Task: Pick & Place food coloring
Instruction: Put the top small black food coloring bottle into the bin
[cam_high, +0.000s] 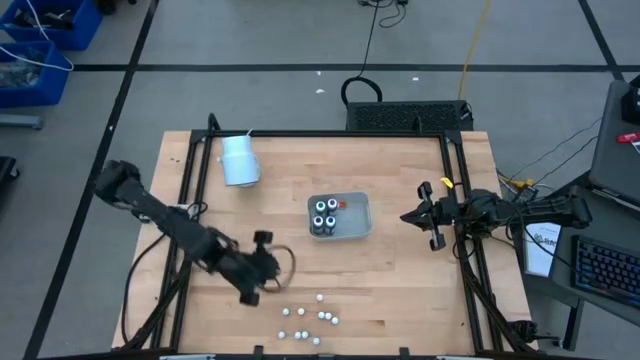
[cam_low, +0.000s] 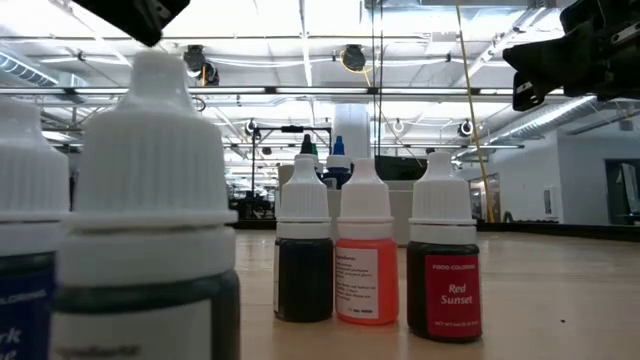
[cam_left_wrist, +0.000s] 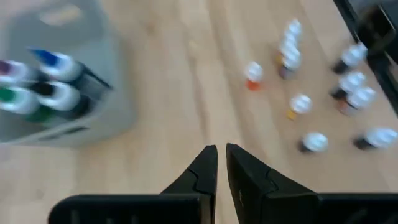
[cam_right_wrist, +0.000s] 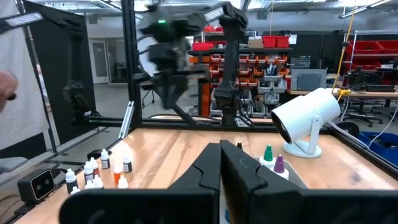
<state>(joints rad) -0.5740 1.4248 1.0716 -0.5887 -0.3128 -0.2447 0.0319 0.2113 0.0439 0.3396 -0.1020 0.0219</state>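
Note:
Several small white-capped food coloring bottles (cam_high: 310, 320) stand loose on the wooden table near its front edge; in the left wrist view they show as blurred bottles (cam_left_wrist: 298, 102). Several dark, round bottles (cam_high: 325, 215) stand upright in a grey tray (cam_high: 362, 205) at mid-table. My left gripper (cam_high: 280, 265) hovers above the table between the tray and the loose bottles. Its fingers (cam_left_wrist: 205, 165) are almost together, with nothing between them. My right gripper (cam_high: 425, 215) waits shut at the table's right side, raised off the table, with its fingertips (cam_right_wrist: 221, 152) together.
A white lamp-like cylinder on a stand stands at the far left of the table. A black frame (cam_high: 330, 133) runs along the table's edges. Bare wood lies between the tray and the loose bottles. In the low view, bottles (cam_low: 365, 255) stand close to the camera.

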